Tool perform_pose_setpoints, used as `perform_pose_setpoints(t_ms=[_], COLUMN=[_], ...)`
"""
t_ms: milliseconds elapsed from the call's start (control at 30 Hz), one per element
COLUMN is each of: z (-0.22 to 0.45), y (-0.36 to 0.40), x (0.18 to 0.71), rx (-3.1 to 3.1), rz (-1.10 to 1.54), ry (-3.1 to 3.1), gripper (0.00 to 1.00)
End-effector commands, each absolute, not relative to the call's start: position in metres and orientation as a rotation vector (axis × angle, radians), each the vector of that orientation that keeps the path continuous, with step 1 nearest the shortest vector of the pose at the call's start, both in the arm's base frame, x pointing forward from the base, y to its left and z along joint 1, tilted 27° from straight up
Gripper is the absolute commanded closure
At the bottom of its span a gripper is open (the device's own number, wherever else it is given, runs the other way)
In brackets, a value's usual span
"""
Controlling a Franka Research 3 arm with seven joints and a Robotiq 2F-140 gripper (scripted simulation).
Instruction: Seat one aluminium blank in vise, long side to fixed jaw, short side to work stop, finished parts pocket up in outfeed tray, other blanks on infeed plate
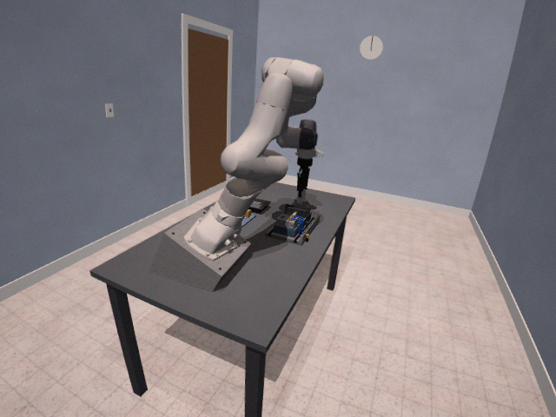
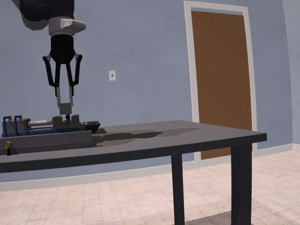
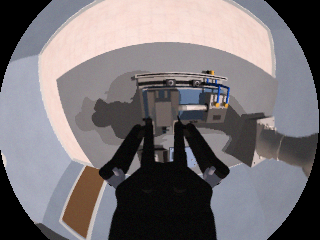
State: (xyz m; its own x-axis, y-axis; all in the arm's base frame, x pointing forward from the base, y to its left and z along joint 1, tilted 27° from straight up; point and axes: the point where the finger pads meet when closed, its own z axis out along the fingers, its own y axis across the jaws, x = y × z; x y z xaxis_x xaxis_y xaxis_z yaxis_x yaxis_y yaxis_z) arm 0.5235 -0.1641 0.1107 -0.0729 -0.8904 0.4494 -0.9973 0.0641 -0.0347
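Observation:
My gripper point(image 2: 64, 104) points straight down and is shut on a small grey aluminium blank point(image 2: 65, 108). It holds the blank just above the vise point(image 2: 55, 122). The blank hangs over the narrow gap between the two dark jaw blocks, right above the short dark work stop rod point(image 2: 67, 118). The block on the right point(image 2: 75, 119) has no hoses. Blue hoses point(image 2: 9, 121) are at the vise's far left end. In the wrist view the blank point(image 3: 162, 114) sits between my fingers, over the vise point(image 3: 183, 102). In the top view my gripper point(image 1: 300, 192) stands over the vise point(image 1: 294, 221).
A long grey rail point(image 2: 46, 140) with a yellow-topped knob point(image 2: 8, 145) runs in front of the vise. A dark plate point(image 1: 259, 205) lies behind the arm's base point(image 1: 210, 237), partly hidden. The table edge point(image 1: 346, 210) is close beyond the vise.

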Motion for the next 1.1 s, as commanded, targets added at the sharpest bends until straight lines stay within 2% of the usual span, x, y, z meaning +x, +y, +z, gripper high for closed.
perform_pose_setpoints(t_ms=[0, 1067], z=[0.1096, 0.1027], y=[-0.1633, -0.1669], x=[0.5241, 0.5241], rx=[1.904, 1.905], rz=[0.489, 0.489], ry=[-2.03, -2.028], gripper=[1.0, 1.0])
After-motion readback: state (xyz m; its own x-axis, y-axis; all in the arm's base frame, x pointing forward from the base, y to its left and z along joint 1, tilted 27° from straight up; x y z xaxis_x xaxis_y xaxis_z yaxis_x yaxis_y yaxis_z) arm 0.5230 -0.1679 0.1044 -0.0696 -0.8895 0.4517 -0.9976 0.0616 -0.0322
